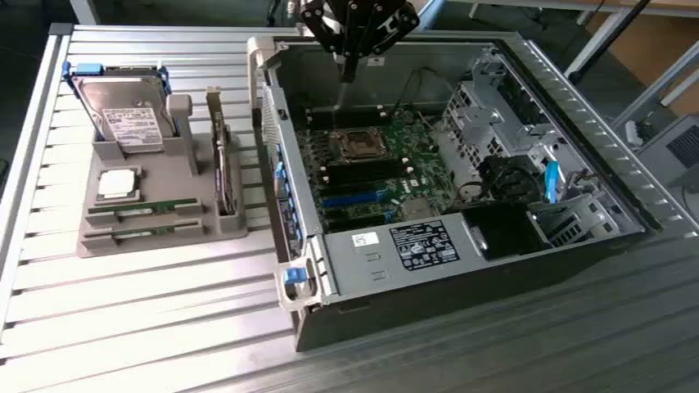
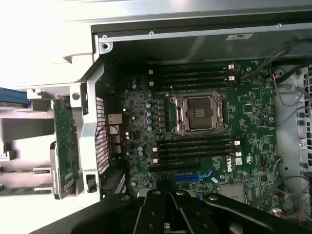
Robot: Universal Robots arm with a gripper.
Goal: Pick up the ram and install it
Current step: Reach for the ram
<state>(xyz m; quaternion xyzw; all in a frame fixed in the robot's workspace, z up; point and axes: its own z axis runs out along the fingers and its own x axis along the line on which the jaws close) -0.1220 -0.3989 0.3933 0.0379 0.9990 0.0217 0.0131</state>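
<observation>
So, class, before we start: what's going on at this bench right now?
A robot arm's black end effector, shut with nothing visibly in it, hangs over the open grey metal computer case, above its green motherboard. Two long thin green memory sticks lie in the grey plastic holder beside the case, on the exterior view's left. Neither is picked up yet, and the black memory slots look empty.

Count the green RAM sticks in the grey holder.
2. The rear stick lies in the grey holder's slot beside the processor chip; the front stick lies in the next slot, nearest the holder's front edge. None seems hidden.
</observation>
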